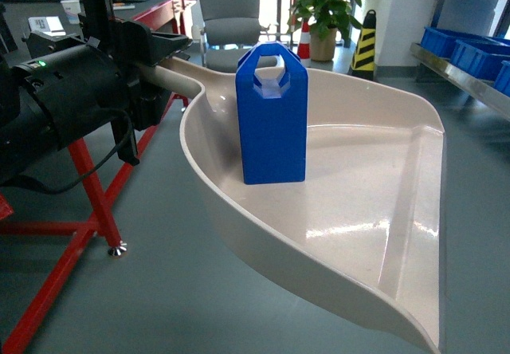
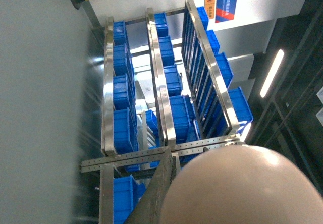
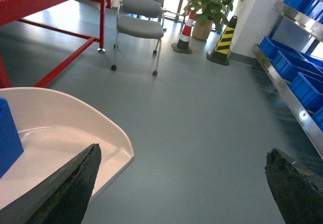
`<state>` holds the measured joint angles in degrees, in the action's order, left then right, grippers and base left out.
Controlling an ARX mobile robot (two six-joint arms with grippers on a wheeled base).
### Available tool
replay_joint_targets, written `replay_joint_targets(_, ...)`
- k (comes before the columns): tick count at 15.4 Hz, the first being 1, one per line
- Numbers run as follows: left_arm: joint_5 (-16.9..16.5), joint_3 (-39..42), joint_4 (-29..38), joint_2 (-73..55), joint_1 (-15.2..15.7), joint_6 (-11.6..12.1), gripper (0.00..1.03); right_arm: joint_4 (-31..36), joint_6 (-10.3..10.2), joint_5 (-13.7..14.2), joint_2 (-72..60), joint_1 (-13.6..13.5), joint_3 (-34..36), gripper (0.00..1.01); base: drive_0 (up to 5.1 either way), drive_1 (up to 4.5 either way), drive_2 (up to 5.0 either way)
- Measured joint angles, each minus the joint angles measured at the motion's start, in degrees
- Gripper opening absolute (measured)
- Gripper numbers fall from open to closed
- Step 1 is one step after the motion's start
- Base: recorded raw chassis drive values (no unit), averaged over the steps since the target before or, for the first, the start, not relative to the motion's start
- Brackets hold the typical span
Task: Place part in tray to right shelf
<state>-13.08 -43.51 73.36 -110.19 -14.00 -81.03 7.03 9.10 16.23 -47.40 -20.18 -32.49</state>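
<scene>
Tray (image 1: 374, 210), beige and glossy, fills most of the head view, held up over the grey floor (image 1: 159, 298) with its long handle running back to the left gripper (image 1: 155, 55). That gripper's black body wraps the handle end, so its jaws look closed on the tray's handle, though the contact itself is hidden by the housing. The part (image 1: 272, 115), a bright-blue block with a handle loop on top, stands upright inside the tray, near the back wall where the handle joins.

In the right wrist view the right gripper (image 3: 184, 188) hangs over bare floor with its jaws wide apart and nothing between them; one dark finger (image 3: 60, 193) overlaps the tray's front corner, and a blue edge of the part shows at far left.

The right shelf (image 1: 470, 75) runs along the right edge of the head view, well apart from the tray, with blue crates (image 1: 470, 51) on it. The left wrist view looks past the tray's rounded underside at the steel rack and more crates.

Behind stand a red frame (image 1: 88, 202), a grey chair (image 1: 229, 19), a potted plant (image 1: 323, 3) and a striped cone (image 1: 364, 47).
</scene>
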Motion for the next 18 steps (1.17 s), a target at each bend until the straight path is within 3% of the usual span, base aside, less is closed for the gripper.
replay_joint_targets(11,0.0,0.0,0.1,0.0,-0.1,0.0,0.12,-0.1,0.0,-0.1,-0.1,0.0,0.0,0.98,-0.1,4.14,-4.4)
replay_joint_targets(18,0.0,-0.2,0.0,0.0,-0.1,0.0,0.12,-0.1,0.0,0.0,0.2,0.0,0.0,0.98,-1.8,-1.85,-1.8)
